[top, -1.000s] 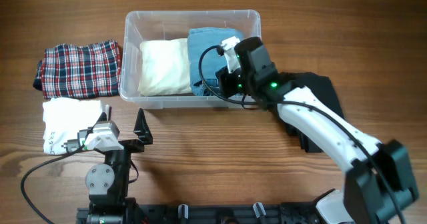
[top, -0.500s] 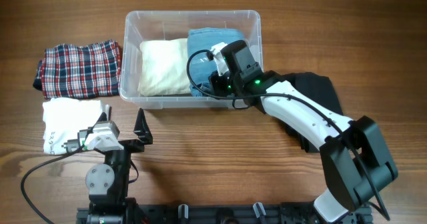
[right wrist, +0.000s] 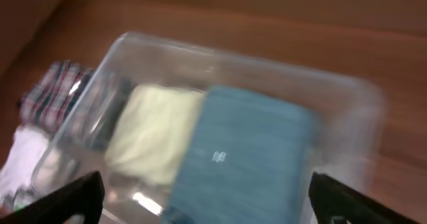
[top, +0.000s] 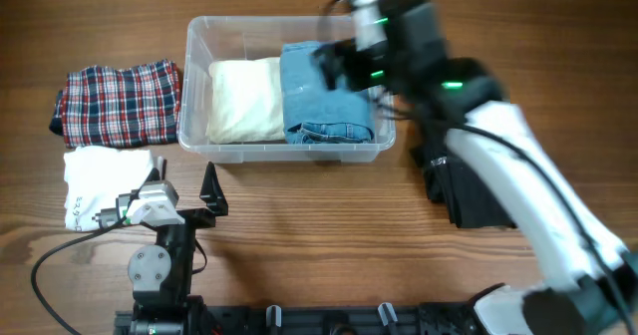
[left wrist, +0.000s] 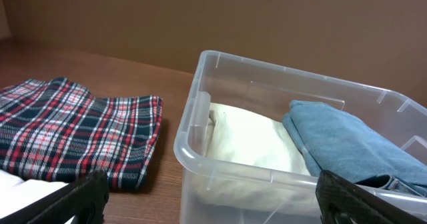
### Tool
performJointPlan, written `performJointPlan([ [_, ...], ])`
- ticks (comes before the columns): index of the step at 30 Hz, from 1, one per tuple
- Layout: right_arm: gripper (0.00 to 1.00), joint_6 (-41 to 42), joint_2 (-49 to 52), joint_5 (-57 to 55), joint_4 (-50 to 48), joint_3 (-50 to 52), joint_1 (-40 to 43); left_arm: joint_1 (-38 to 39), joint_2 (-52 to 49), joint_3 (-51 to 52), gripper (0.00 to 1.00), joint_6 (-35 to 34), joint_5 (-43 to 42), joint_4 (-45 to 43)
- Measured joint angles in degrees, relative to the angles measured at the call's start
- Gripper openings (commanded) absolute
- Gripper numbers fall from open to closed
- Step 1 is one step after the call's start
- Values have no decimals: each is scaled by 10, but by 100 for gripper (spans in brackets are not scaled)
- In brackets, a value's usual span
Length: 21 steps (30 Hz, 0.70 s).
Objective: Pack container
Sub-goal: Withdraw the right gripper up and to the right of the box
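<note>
The clear container (top: 289, 20) stands at the table's back centre. Inside it a folded cream cloth (top: 244, 101) lies on the left and folded blue jeans (top: 324, 96) on the right. My right gripper (top: 334, 64) hangs blurred above the container's right half, open and empty. Its own view looks down on the container (right wrist: 167, 47), the jeans (right wrist: 247, 151) and the cream cloth (right wrist: 153, 134) between the spread jaws (right wrist: 207, 194). My left gripper (top: 209, 190) rests open near the front edge, facing the container wall (left wrist: 193, 127).
A plaid folded cloth (top: 120, 103) lies left of the container, with a white folded cloth (top: 105, 175) in front of it. A black cloth (top: 469, 185) lies right of the container, partly under the right arm.
The right gripper has opened, let go of the blue jeans in the container, and risen up and back. The left arm has not moved.
</note>
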State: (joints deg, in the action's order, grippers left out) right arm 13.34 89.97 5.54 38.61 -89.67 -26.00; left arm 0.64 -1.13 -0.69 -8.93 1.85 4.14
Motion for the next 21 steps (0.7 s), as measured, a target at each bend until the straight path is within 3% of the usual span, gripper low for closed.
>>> performJointPlan([
  [6, 100, 10, -84, -62, 149, -5, 190, 0, 0, 0, 100, 0, 0, 0],
  [10, 100, 10, -87, -86, 219, -5, 259, 0, 0, 0, 100, 0, 0, 0],
  [21, 100, -12, -85, -104, 246, 7, 286, 0, 0, 0, 100, 0, 0, 0],
])
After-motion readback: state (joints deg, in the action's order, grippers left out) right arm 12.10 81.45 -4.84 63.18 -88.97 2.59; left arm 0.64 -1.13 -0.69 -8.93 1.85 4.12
